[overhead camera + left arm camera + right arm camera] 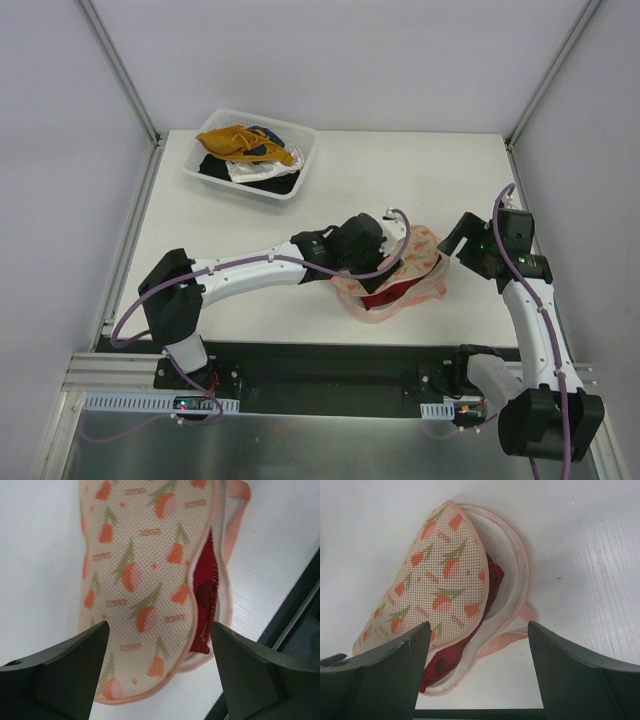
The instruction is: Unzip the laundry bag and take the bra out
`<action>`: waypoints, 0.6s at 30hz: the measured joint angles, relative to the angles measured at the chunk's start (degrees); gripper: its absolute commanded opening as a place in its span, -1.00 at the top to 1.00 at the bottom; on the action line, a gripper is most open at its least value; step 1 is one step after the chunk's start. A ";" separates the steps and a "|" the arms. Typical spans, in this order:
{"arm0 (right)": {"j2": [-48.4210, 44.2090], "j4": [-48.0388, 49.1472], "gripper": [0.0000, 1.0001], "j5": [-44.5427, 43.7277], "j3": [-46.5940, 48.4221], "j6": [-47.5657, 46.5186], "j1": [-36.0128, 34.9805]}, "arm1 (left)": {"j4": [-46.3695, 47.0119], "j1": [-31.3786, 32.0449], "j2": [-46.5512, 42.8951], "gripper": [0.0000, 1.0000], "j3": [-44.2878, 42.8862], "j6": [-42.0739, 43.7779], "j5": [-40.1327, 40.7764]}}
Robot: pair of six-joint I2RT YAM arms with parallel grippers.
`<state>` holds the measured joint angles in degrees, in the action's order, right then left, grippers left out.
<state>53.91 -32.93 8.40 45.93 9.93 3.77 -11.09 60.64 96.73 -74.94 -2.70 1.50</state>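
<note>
The laundry bag (415, 262) lies on the table near the front, its printed mesh lid (145, 570) partly lifted off the lower shell (507, 575). The dark red bra (395, 294) shows in the gap along the rim, also in the left wrist view (204, 605) and the right wrist view (445, 665). My left gripper (159, 645) is open and hovers just above the bag's left end, touching nothing. My right gripper (477, 652) is open and empty, just right of the bag.
A clear plastic bin (300, 170) with mustard-yellow, white and black clothes stands at the back left. The table's dark front edge (295, 615) runs close by the bag. Frame posts stand at the back corners.
</note>
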 measured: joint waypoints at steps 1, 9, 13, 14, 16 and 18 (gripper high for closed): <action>0.00 0.00 -0.64 0.11 0.00 0.00 0.00 | -0.20 1.11 0.02 -0.59 0.00 0.63 0.11; -0.26 -0.26 -0.64 1.03 -0.72 -0.07 0.00 | -1.36 8.15 6.67 -0.47 -2.23 2.89 6.99; -0.50 -0.39 -0.64 1.05 -0.74 -0.15 0.00 | -2.27 7.52 10.62 0.24 -3.15 3.28 10.08; -0.50 -0.42 -0.64 1.05 -0.74 -0.15 0.00 | -2.38 7.50 11.17 0.43 -3.48 3.30 10.75; -0.52 -0.42 -0.64 1.07 -0.74 -0.15 0.00 | -2.64 7.23 12.55 0.83 -4.63 3.50 12.46; -0.52 -0.42 -0.64 1.05 -0.74 -0.17 0.00 | -2.73 7.19 13.09 1.00 -5.44 3.65 13.75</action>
<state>53.39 -33.34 9.45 45.19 9.76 3.77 -13.82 67.83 109.82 -80.38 0.95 15.25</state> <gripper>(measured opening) 0.820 0.153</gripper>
